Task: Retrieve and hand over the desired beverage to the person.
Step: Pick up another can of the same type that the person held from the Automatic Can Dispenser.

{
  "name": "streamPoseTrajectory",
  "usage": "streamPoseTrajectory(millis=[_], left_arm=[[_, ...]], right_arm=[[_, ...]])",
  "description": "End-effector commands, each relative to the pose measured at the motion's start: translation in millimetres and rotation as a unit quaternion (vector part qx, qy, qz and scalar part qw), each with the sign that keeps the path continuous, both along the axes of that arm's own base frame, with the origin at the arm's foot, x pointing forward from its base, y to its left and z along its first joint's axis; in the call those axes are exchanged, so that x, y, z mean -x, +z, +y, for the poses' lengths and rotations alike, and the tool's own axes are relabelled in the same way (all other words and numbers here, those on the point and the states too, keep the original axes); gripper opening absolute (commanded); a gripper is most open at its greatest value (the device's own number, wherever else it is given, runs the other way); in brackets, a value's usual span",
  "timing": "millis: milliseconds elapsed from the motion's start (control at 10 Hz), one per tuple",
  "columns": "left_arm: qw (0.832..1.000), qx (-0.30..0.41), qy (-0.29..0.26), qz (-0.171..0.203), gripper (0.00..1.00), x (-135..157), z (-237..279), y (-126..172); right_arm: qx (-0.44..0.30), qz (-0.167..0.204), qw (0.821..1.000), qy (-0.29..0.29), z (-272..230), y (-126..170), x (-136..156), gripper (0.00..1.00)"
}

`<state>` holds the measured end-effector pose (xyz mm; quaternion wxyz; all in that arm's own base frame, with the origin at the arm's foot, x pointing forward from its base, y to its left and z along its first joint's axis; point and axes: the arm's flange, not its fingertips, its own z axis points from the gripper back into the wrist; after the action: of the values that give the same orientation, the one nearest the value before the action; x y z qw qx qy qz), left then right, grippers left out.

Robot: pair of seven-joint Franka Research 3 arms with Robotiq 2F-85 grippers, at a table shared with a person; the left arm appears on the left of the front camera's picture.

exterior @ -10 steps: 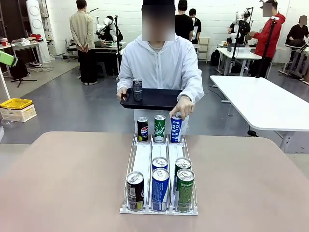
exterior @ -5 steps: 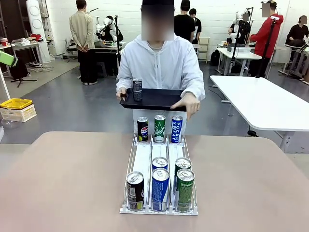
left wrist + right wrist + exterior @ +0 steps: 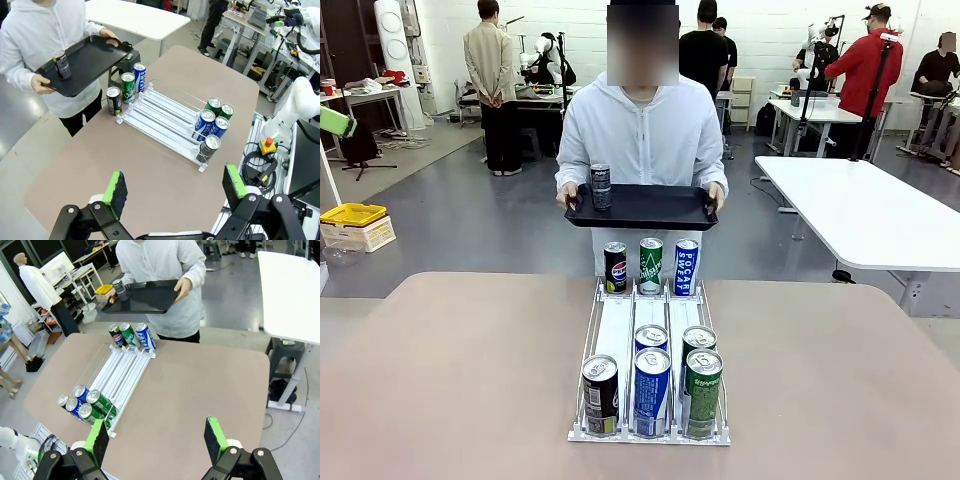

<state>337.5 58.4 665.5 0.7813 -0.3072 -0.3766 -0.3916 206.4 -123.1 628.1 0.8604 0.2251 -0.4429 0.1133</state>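
Table (image 3: 450, 380), bare around the central rack (image 3: 617, 330). The person (image 3: 640, 130) at its far edge holds a tray (image 3: 655, 207) bearing one dark can (image 3: 601, 186). Wrist views add the left gripper (image 3: 175, 187) and right gripper (image 3: 156, 436), fingers apart, empty. At the rack's far end stand the Pepsi can (image 3: 615, 267) and Pocari Sweat can (image 3: 685, 267).

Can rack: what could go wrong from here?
1. The near-end cans stand close together; the left gripper or right gripper, both open, might knock a neighbour when taking one.
2. The person holds the tray in the air, a dark can upright near one end; setting another down might tip it.
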Motion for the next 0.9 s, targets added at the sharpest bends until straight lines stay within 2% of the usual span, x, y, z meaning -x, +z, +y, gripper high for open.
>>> streamPoseTrajectory(millis=[0, 200, 300, 500, 600, 700, 800], left_arm=[[1.000, 0.000, 0.000, 0.000, 1.00, 0, 0, 0], [0.995, -0.076, -0.054, 0.029, 1.00, -14, -54, 9], [0.981, -0.159, -0.093, 0.065, 1.00, -31, -110, 12], [0.939, -0.269, -0.125, 0.173, 1.00, -53, -218, -11], [0.922, -0.298, -0.107, 0.222, 1.00, -59, -267, -32], [0.920, -0.286, -0.027, 0.268, 1.00, -59, -318, -53], [0.916, -0.288, 0.024, 0.279, 1.00, -54, -355, -69]], right_arm=[[-0.001, 0.000, 1.000, 0.001, 1, -2, -1, 1.00], [-0.001, 0.000, 1.000, 0.001, 1, -2, -1, 1.00], [-0.001, 0.000, 1.000, 0.001, 1, -2, -1, 1.00], [-0.001, 0.000, 1.000, 0.001, 1, -2, -1, 1.00], [-0.001, 0.000, 1.000, 0.001, 1, -2, -1, 1.00], [-0.001, 0.000, 1.000, 0.001, 1, -2, -1, 1.00], [-0.001, 0.000, 1.000, 0.001, 1, -2, -1, 1.00]])
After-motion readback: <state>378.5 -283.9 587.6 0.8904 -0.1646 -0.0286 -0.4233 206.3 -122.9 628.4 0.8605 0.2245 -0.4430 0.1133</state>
